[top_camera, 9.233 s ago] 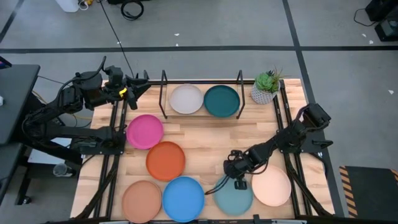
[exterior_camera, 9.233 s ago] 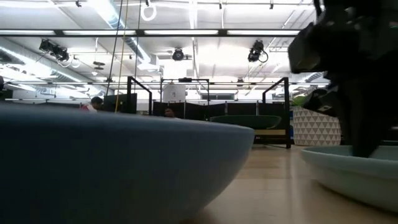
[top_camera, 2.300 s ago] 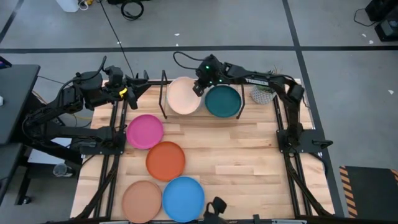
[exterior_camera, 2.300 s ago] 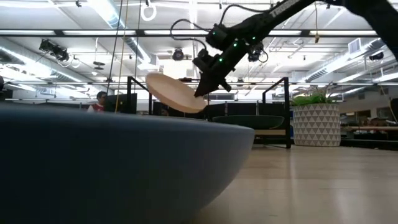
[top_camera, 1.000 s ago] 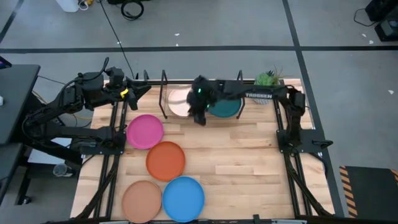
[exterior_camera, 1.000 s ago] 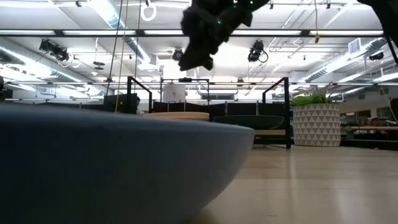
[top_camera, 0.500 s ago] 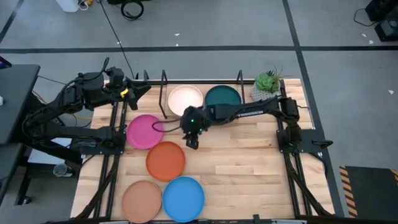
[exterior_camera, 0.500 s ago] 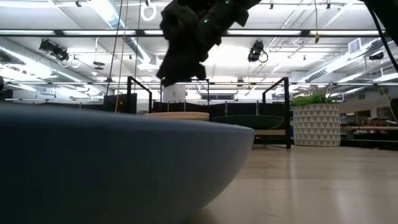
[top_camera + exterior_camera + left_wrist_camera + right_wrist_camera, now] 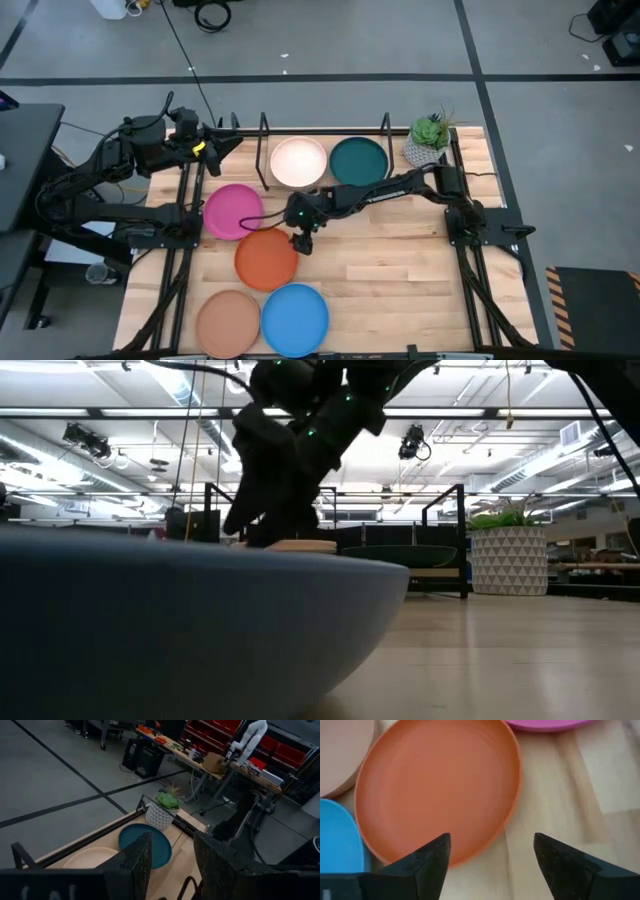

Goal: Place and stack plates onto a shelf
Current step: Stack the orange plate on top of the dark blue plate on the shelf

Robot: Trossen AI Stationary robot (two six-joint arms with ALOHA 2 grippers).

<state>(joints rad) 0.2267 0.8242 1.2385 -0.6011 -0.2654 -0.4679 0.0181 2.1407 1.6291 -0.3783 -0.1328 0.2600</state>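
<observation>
The black shelf (image 9: 386, 135) stands at the far middle of the table, with a cream plate (image 9: 298, 161) and a dark teal plate (image 9: 358, 161) lying in it side by side. The magenta plate (image 9: 233, 211), orange plate (image 9: 264, 260), tan plate (image 9: 228, 322) and blue plate (image 9: 295, 320) lie flat on the table. My right gripper (image 9: 300, 241) hangs open over the orange plate's right rim (image 9: 507, 805), slanting down, one finger on each side of it in the right wrist view (image 9: 492, 856). My left gripper (image 9: 216, 150) waits open at the far left.
A small potted plant (image 9: 428, 140) stands right of the shelf. Bare wood lies right of the orange and blue plates (image 9: 400, 280). In the low view the blue plate (image 9: 150, 630) fills the foreground. The left wrist view looks across the shelf at the dark teal plate (image 9: 145, 845).
My right gripper has left the shelf and swung toward the table's near edge and a little left. It sank as it went, until it came over the orange plate's right rim. The cream plate stays lying in the shelf.
</observation>
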